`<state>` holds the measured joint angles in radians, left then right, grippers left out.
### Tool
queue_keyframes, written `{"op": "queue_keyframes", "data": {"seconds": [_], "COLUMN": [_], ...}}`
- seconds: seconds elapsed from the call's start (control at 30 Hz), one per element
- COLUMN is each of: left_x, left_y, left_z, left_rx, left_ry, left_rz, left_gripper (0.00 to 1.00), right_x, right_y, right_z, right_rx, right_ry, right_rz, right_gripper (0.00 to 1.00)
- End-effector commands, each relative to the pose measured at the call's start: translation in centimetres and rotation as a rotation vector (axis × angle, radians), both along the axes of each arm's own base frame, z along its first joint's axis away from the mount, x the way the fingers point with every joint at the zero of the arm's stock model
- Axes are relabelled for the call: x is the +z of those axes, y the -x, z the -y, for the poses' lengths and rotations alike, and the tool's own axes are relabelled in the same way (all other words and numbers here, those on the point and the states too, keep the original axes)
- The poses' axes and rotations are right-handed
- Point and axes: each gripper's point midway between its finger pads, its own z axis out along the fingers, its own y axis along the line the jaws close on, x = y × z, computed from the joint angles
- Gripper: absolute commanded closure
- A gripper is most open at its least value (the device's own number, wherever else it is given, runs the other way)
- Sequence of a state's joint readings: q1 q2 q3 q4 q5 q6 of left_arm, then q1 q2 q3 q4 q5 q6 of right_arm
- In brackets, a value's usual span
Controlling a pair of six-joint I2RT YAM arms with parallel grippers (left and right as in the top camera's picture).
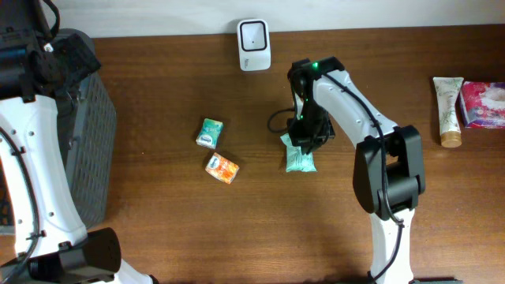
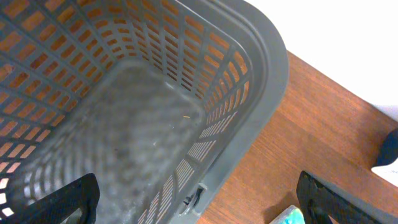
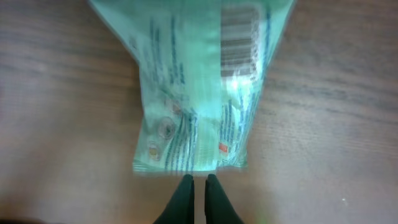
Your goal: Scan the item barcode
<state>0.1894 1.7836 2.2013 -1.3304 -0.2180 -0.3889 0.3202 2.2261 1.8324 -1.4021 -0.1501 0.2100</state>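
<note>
We judge the pouch (image 3: 196, 93), flat on the bench (image 1: 158, 229) with barcode (image 3: 239, 40) up, light, soft and slippery, best pinched at its stiffer end seam, where our right end effector (image 3: 199, 186) sits closed, grip unclear, while the left end effector (image 2: 202, 199) gapes above the basket (image 2: 267, 62).

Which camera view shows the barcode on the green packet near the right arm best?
The right wrist view: the barcode faces the camera on the green packet, though slightly blurred. The overhead view shows the packet small, partly under the right arm, with no barcode legible. The left wrist view shows mainly the basket.
</note>
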Motion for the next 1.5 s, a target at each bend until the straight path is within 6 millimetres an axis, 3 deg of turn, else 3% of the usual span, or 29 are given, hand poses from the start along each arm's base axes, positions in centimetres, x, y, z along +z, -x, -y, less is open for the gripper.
{"op": "queue_keyframes", "data": {"seconds": [0.0,0.1,0.2,0.33,0.47,0.63,0.8,0.9,0.97,1.1,1.2,1.33,1.47], "left_x": [1.0,1.0,1.0,1.0,1.0,1.0,1.0,1.0,1.0,1.0,1.0,1.0,1.0], "left_y": [0.4,0.4,0.4,0.4,0.4,0.4,0.4,0.4,0.4,0.4,0.4,0.4,0.4], "left_z": [-0.2,-0.2,-0.2,-0.2,-0.2,-0.2,-0.2,-0.2,-0.2,-0.2,-0.2,-0.2,-0.2], "left_rx": [0.013,0.013,0.013,0.013,0.013,0.013,0.013,0.013,0.013,0.013,0.013,0.013,0.013], "left_ry": [-0.007,-0.007,-0.007,-0.007,-0.007,-0.007,-0.007,-0.007,-0.007,-0.007,-0.007,-0.007,-0.007], "left_rz": [0.028,0.028,0.028,0.028,0.028,0.028,0.028,0.028,0.028,0.028,0.028,0.028,0.028], "left_gripper": [0.01,0.01,0.01,0.01,0.01,0.01,0.01,0.01,0.01,0.01,0.01,0.01,0.01], "right_x": [-2.6,-3.8,-2.5,1.2,2.9,1.6,-2.0,-3.8,-3.9,-2.7,-1.4,0.4,0.0], "right_y": [2.1,3.5,4.0,1.2,-1.4,-0.5,-0.8,-2.2,-3.7,-6.6,-7.9,-6.4,-4.2], "right_z": [-0.3,-0.7,-0.8,-1.0,-1.2,-0.9,-1.1,-1.9,-2.7,-6.4,-6.8,-5.4,-3.2], "right_rx": [0.018,0.033,0.032,0.04,0.045,0.047,0.003,-0.017,-0.039,-0.049,-0.049,-0.064,-0.06], "right_ry": [0.018,0.017,0.016,0.026,0.03,0.045,0.043,0.013,-0.027,-0.218,-0.238,-0.199,-0.083], "right_rz": [-0.043,-0.075,-0.109,-0.021,0.086,0.048,0.076,0.141,0.198,0.293,0.337,0.25,0.167], "right_gripper": [0.96,0.96,0.96,0.96,0.96,0.88,0.89,0.96,0.96,0.94,0.9,0.87,0.87]}}
